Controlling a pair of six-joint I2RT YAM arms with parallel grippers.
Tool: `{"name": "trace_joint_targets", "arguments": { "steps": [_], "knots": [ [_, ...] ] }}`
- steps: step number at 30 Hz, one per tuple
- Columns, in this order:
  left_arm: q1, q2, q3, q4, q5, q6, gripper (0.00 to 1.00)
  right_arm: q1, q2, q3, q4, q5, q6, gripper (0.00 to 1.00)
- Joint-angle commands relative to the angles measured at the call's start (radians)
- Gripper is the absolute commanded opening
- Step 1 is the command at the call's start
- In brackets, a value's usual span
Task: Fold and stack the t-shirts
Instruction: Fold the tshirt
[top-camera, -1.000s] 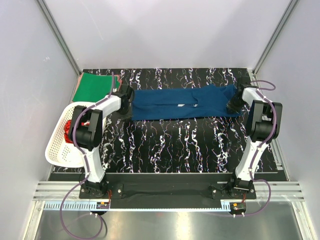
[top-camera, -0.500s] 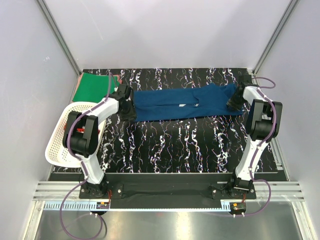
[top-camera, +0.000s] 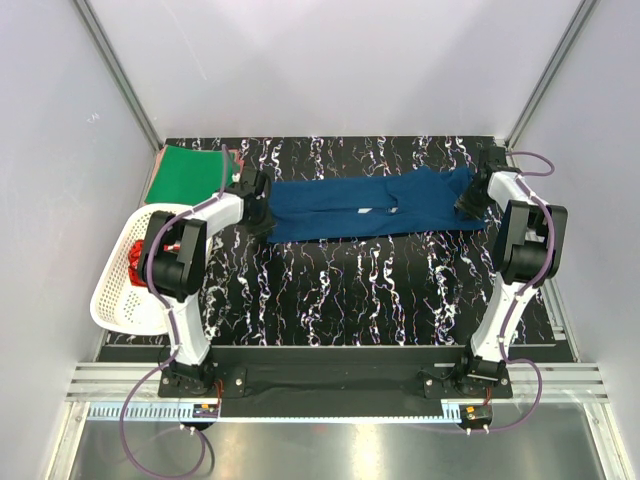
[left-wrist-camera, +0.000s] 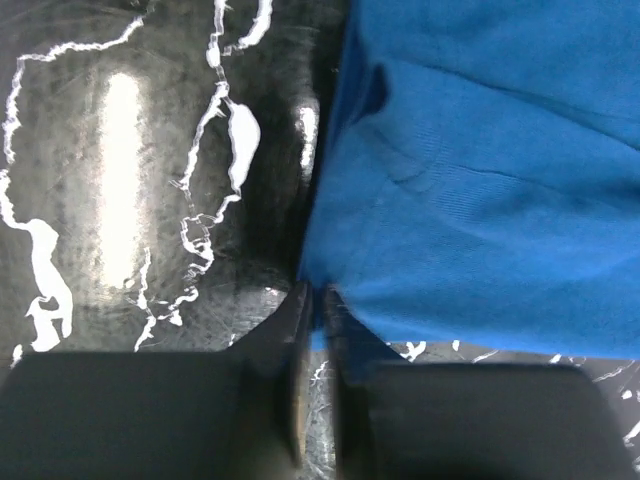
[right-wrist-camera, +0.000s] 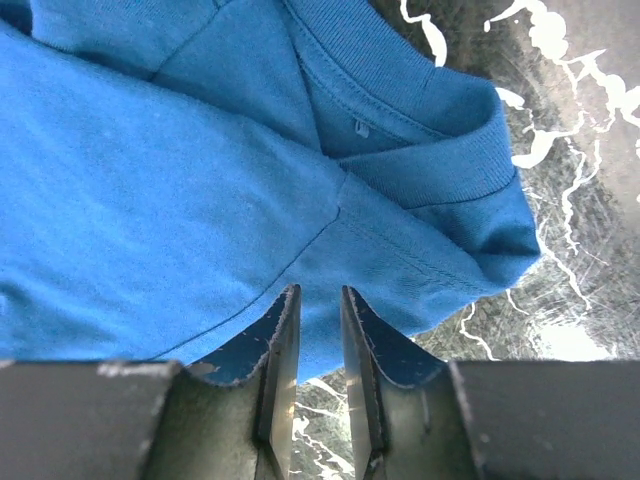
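Blue shirt (top-camera: 370, 205): folded into a long narrow band, flat on the black marbled table (top-camera: 380, 300), running left to right across its far half. One arm is at each end of the band.

Left gripper (left-wrist-camera: 318, 300): at the band's left end, on the near corner. The jaws are drawn in to a thin slit. The shirt's corner tapers into that slit and a sliver of blue shows between the tips. Reads as a pinch on the corner. The rest of the cloth lies to the right of the fingers, bare table to the left.

Right gripper (right-wrist-camera: 318, 295): at the band's right end, collar side. The ribbed collar (right-wrist-camera: 400, 110) lies just beyond the tips. The jaws stand a little apart with the shirt's near edge running between them. Cannot tell whether they hold the cloth.

Green shirt (top-camera: 185, 172): folded flat in the far-left corner, apart from both grippers.

White basket (top-camera: 108, 300): at the left table edge, with red cloth (top-camera: 133, 262) inside.
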Motion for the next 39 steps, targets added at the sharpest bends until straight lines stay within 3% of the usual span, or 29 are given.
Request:
{"name": "trace_joint_targets", "arguments": {
  "steps": [1, 5, 12, 21, 25, 28, 33, 36, 39],
  "knots": [
    [0.000, 0.014, 0.012, -0.042, -0.041, 0.003, 0.00, -0.005, -0.042, -0.002, 0.004, 0.042, -0.012, 0.30],
    [0.000, -0.064, -0.057, -0.113, -0.092, 0.015, 0.00, -0.013, 0.024, 0.024, -0.001, 0.096, -0.050, 0.28],
    [-0.002, -0.136, -0.149, -0.125, -0.012, 0.004, 0.00, -0.030, 0.084, 0.047, -0.007, 0.134, -0.064, 0.18],
    [-0.103, -0.291, -0.394, -0.039, 0.101, -0.128, 0.03, -0.030, 0.202, 0.210, 0.002, -0.014, -0.127, 0.19],
    [-0.186, -0.411, -0.549, 0.083, 0.144, -0.264, 0.25, -0.030, 0.294, 0.316, -0.007, -0.093, -0.136, 0.22],
    [-0.296, -0.493, -0.597, 0.143, 0.180, -0.373, 0.32, -0.028, 0.366, 0.432, -0.013, -0.174, -0.150, 0.25],
    [-0.382, -0.560, -0.439, 0.018, 0.138, -0.352, 0.46, -0.030, 0.438, 0.696, -0.095, -0.272, -0.170, 0.33],
    [-0.356, -0.523, -0.265, -0.109, 0.034, -0.226, 0.52, -0.030, 0.380, 0.710, -0.095, -0.346, -0.135, 0.44],
    [-0.254, -0.454, -0.146, -0.205, 0.011, -0.128, 0.53, -0.030, 0.273, 0.638, -0.076, -0.403, -0.083, 0.54]
  ]
}}
